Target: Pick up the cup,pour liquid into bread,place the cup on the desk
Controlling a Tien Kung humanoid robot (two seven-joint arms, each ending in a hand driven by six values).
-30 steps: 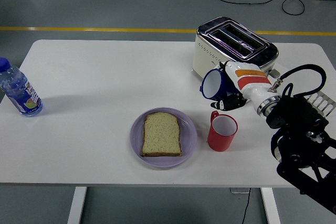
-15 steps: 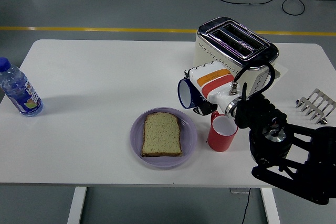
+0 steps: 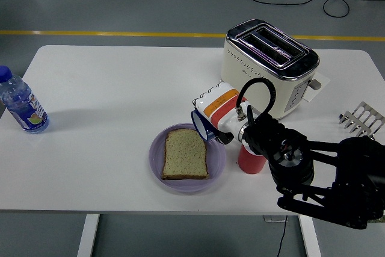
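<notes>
At the far left edge of the white table (image 3: 120, 82), a clear water bottle (image 3: 21, 103) with a blue cap and a blue-and-green label is seen standing upright. Well to its right, near the table's front edge, a lilac plate (image 3: 157, 167) is set, and a single slice of bread (image 3: 185, 154) is laid flat on it.

Over the plate's upper right rim, a blue cup (image 3: 202, 126) with a white interior is held in the air, tipped sideways so that its mouth is turned to the left and downward, toward the bread. The cup is grasped by the right hand (image 3: 218, 112), whose white fingers, banded in orange and red, are wrapped around the cup's body. No liquid can be made out leaving the cup.

Just beside the plate on the right, a red mug (image 3: 249, 159) is stood on the table; its upper part is hidden behind the black wrist and arm (image 3: 313, 173), which enters from the lower right corner. Behind the hand, toward the table's far side, a cream and chrome two-slot toaster (image 3: 269, 64) is placed. At the right edge, a small metal toast rack (image 3: 361, 119) is seen.
</notes>
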